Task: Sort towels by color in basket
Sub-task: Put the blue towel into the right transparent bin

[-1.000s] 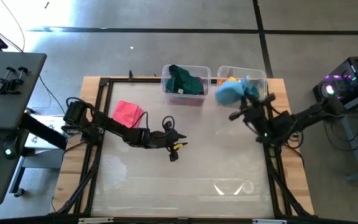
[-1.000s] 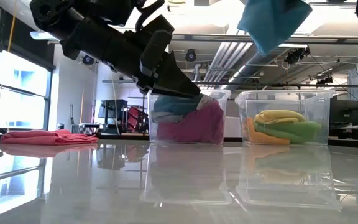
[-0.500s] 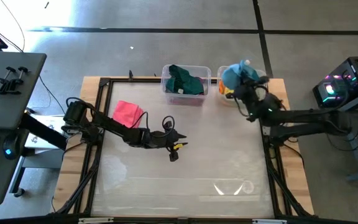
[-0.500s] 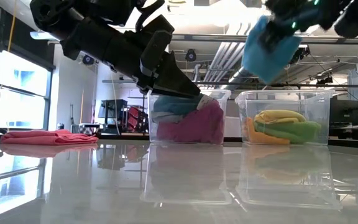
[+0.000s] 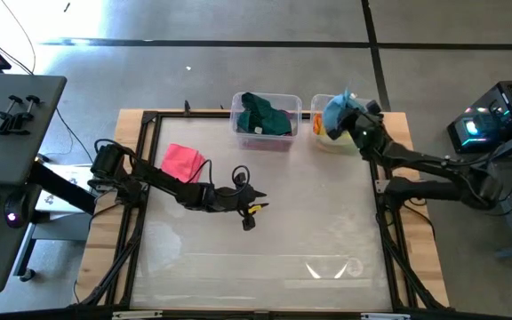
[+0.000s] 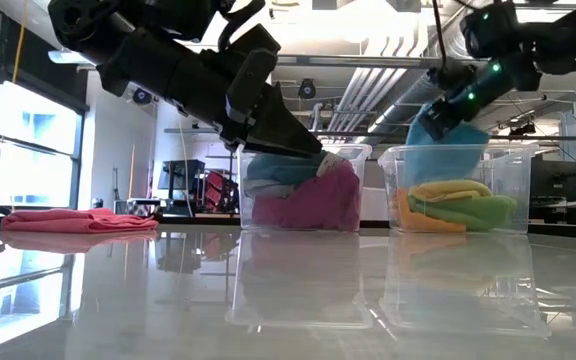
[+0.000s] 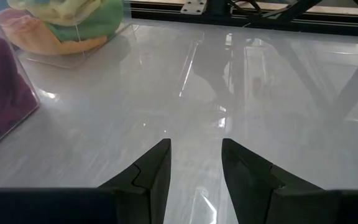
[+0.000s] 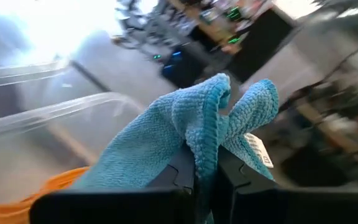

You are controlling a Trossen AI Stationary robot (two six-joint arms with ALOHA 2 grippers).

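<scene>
Right tool (image 5: 356, 122) was pinching the blue towel (image 5: 335, 112) over the right bin (image 6: 465, 190); left tool (image 7: 194, 163), part-open and empty, waited mid-table; best lower before releasing.

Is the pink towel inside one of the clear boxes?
No, the pink towel lies flat on the table, off to the side of both clear boxes.

Desk's 6 o'clock half bare: free passage. Obstacles: two clear bins at 12 o'clock edge, left bin (image 5: 263, 124), right bin (image 5: 327, 133); right claw (image 5: 349, 116) with light blue towel (image 5: 334, 110) over right bin; pink towel (image 5: 183, 161) at 10 o'clock; left claw (image 5: 249, 213) near centre.
</scene>
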